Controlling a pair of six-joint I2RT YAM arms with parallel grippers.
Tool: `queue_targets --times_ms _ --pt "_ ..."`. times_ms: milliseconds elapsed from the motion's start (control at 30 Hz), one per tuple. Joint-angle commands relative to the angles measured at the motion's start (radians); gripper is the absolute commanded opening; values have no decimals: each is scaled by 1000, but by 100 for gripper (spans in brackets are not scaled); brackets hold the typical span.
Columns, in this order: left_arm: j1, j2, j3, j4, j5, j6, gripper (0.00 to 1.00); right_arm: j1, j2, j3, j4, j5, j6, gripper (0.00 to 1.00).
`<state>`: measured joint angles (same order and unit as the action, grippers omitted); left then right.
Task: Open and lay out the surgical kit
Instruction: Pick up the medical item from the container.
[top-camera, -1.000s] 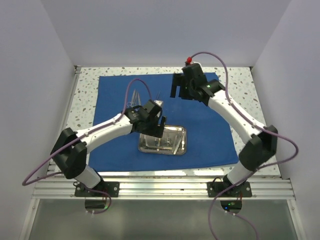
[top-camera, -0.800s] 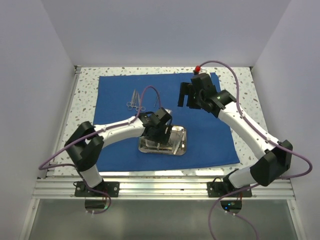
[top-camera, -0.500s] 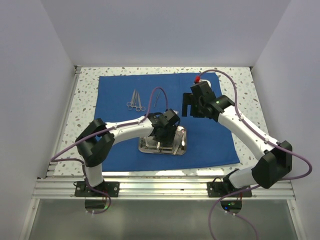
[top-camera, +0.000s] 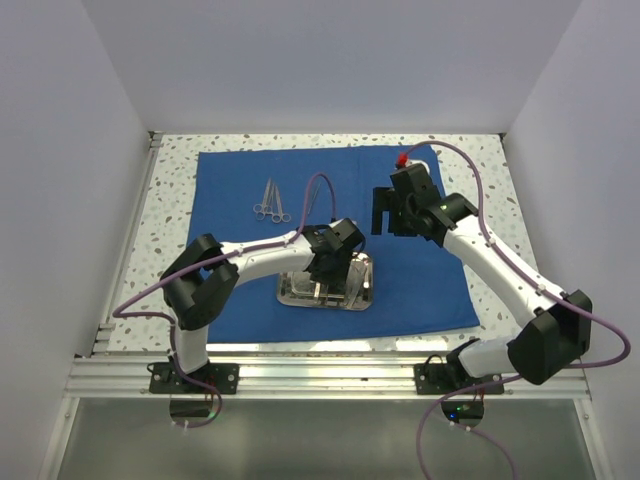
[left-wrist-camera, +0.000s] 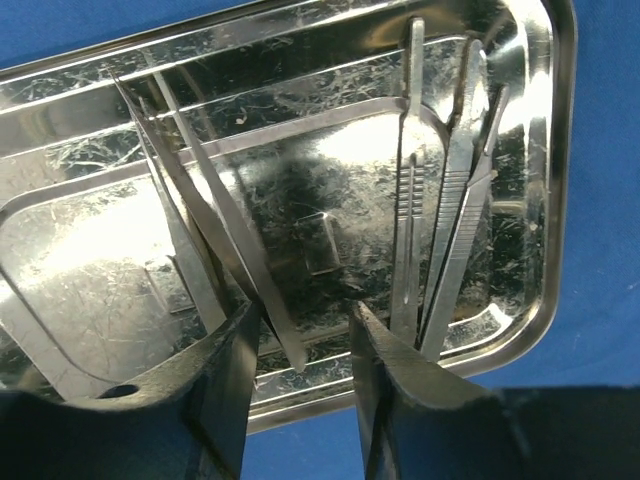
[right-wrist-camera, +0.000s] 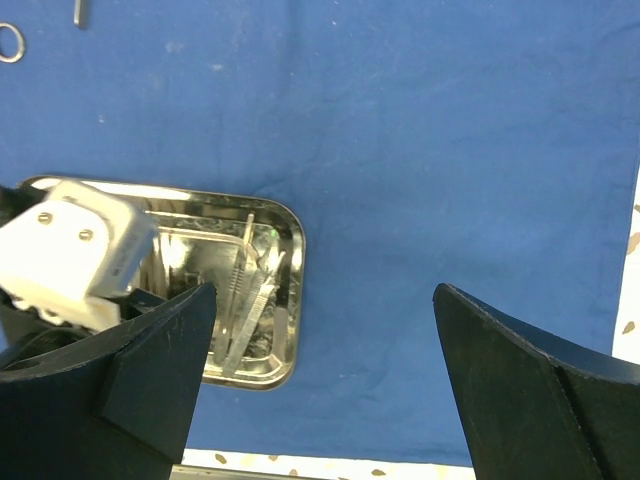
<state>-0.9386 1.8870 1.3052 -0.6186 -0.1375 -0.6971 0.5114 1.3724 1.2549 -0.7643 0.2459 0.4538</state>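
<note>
The royal-blue cloth (top-camera: 400, 270) lies spread flat on the table. The steel tray (top-camera: 362, 296) sits on its near middle and shows in the left wrist view (left-wrist-camera: 90, 250) and the right wrist view (right-wrist-camera: 282, 300). Tweezers (left-wrist-camera: 215, 225) lie in its left half, several thin handles (left-wrist-camera: 450, 220) in its right. Three scissors (top-camera: 270, 200) lie on the cloth at the back left. My left gripper (left-wrist-camera: 300, 350) is open, low over the tray, its fingers either side of the tweezers' end. My right gripper (right-wrist-camera: 320, 330) is open and empty, high above the cloth right of the tray.
The speckled tabletop (top-camera: 175, 190) shows around the cloth. White walls close in the left, right and back. An aluminium rail (top-camera: 320, 375) runs along the near edge by the arm bases.
My left gripper has moved right and down from the tray's left edge to over the tray's middle. My right gripper has drifted right and toward the near side.
</note>
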Motion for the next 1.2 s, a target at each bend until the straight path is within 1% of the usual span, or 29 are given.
queue_targets --times_ms 0,67,167,267,467,667,767,800,833,900,933,1033,1167 --pt "-5 15 35 -36 -46 -33 44 -10 -27 -8 0 -2 -24 94" --pt "-6 3 31 -52 -73 -48 40 -11 -24 -6 2 -8 -26 94" --pt "-9 -52 16 -47 -111 -65 37 -14 -22 -6 3 -10 -29 94" --pt "-8 -74 2 -40 -120 -68 37 -14 -21 -11 5 -10 -27 94" --pt "-8 -19 6 -21 -76 -48 38 -16 -13 -12 5 -20 -20 94" --pt "-8 50 42 -27 -65 -38 38 -17 -13 -8 -3 -10 -24 94" --pt "-6 87 57 -26 -56 -35 35 -20 -18 -12 -3 -7 -23 94" --pt "-6 95 62 -26 -54 -33 33 -19 -18 -14 -3 -7 -21 94" --pt "-8 109 65 -30 -54 -32 26 -20 -19 -17 -3 -5 -20 94" --pt "-5 116 81 -36 -60 -21 16 -22 -21 -18 -7 -5 -18 94" --pt "-5 116 89 -41 -65 -18 0 -22 -21 -18 -7 -5 -18 94" --pt "0 89 123 -73 -88 -10 0 -24 -24 -15 -13 3 -18 94" --pt "12 34 219 -162 -106 10 0 -28 -38 -12 -27 18 -20 94"
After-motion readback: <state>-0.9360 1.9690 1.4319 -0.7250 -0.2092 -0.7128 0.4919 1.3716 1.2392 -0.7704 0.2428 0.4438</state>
